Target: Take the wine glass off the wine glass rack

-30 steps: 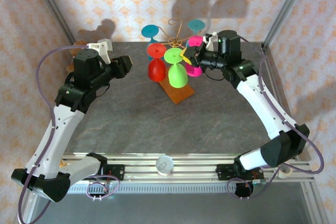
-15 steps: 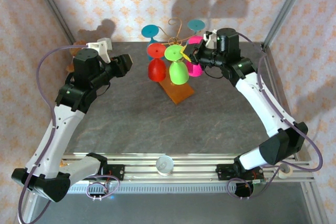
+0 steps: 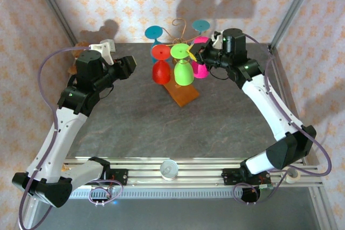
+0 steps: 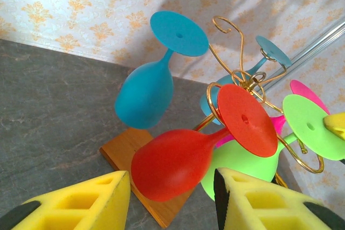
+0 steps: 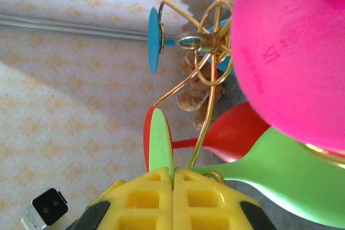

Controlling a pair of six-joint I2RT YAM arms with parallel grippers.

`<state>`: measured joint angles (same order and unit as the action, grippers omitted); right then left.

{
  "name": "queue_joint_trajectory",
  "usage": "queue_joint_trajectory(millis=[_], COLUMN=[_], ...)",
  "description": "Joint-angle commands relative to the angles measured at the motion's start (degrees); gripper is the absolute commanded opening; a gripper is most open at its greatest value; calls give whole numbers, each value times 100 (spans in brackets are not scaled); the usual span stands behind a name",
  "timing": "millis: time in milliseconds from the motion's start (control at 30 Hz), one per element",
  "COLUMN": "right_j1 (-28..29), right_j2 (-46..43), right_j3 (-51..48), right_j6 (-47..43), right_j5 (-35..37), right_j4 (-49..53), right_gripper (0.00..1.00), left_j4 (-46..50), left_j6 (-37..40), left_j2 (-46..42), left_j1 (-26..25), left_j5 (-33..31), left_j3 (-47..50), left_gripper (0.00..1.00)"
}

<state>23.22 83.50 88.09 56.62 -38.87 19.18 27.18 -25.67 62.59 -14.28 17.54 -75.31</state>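
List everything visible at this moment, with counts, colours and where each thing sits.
table: 1, grey stone pattern, under everything.
wine glass rack: 1, gold wire on a brown wooden base, far middle of the table.
teal wine glasses: 2, teal, hanging upside down on the rack's far side.
red wine glass: 1, red, hanging on the rack's near left.
green wine glass: 1, green, hanging at the near middle.
pink wine glass: 1, pink, hanging on the rack's right.
white roll: 1, white, on the near rail between the arm bases.
left gripper: 1, yellow pads, open, left of the rack, facing the red wine glass.
right gripper: 1, yellow pads, shut on the green wine glass's foot.
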Motion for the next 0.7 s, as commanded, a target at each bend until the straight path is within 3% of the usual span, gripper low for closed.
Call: queue_joint_trajectory(millis=[0, 667], right_j1=[14, -96], right_j2=[-193, -870], right_j3=[-200, -816], right_j6=[365, 666], right_j5=[219, 679], right_j4=[-417, -655], right_gripper=[0, 0], left_j4=[-160, -99], left_j6=[-17, 32], left_j2=[-60, -128], left_j1=[-31, -35], left_j5=[-18, -48], left_j3=[44, 38], left_gripper=[45, 45])
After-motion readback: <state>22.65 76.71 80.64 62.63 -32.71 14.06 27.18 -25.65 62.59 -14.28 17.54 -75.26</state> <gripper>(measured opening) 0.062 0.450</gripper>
